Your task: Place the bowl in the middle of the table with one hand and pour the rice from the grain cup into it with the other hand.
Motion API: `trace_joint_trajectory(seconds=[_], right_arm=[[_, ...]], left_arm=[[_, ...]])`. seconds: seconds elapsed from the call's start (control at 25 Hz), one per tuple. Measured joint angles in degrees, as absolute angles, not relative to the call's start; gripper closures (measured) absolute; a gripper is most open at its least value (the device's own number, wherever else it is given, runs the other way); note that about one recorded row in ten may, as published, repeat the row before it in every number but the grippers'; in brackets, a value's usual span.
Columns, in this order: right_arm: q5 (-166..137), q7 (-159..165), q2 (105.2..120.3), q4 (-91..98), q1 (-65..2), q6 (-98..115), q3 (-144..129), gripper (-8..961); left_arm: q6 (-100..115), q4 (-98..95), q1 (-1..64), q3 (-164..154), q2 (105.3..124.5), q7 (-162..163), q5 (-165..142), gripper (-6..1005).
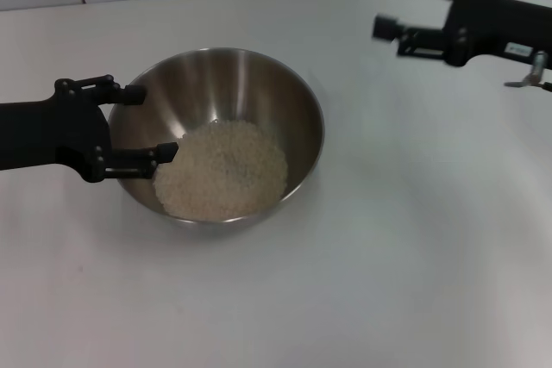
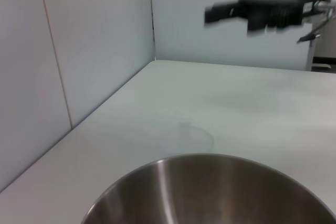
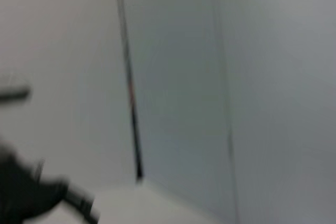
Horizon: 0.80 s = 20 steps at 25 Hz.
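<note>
- Two black two-pronged claws are in sight; no grain cup shows anywhere.
- Wide round stainless-steel bowl (image 1: 226, 131) sits near the middle of the plain white surface (image 1: 414, 247), a pale heap of off-white rice (image 1: 222, 170) in its bottom.
- Left claw (image 1: 148, 122) at the bowl's nine o'clock, prongs spread, straddling the rim.
- Right claw (image 1: 397, 4) released, holding nothing, raised toward the bowl's two o'clock, well apart.
</note>
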State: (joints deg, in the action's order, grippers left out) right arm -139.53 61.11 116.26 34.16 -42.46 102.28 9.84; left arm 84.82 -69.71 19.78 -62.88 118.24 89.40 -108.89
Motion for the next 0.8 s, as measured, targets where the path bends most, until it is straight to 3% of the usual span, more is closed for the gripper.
trace_joint_trajectory(seconds=[0.08, 0.12, 0.44, 0.8], right_arm=[[-139.1, 66.3, 118.88, 42.6, -44.0, 102.5, 2.5, 132], [-138.6, 69.2, 119.36, 45.2, -44.3, 102.7, -1.4, 128], [-130.8, 91.9, 119.33, 59.0, -41.1, 101.9, -32.9, 121], [-129.8, 95.2, 119.25, 60.8, -40.5, 101.9, -38.7, 121]], left_arm=[[84.8, -69.7, 20.1, -63.0, 118.26, 89.6, -108.9, 135], [84.8, -69.7, 20.1, -63.0, 118.26, 89.6, -108.9, 135], [85.0, -69.5, 20.8, -63.5, 118.33, 90.1, -109.6, 135], [84.8, -69.5, 21.0, -63.5, 118.30, 90.6, -109.7, 135]])
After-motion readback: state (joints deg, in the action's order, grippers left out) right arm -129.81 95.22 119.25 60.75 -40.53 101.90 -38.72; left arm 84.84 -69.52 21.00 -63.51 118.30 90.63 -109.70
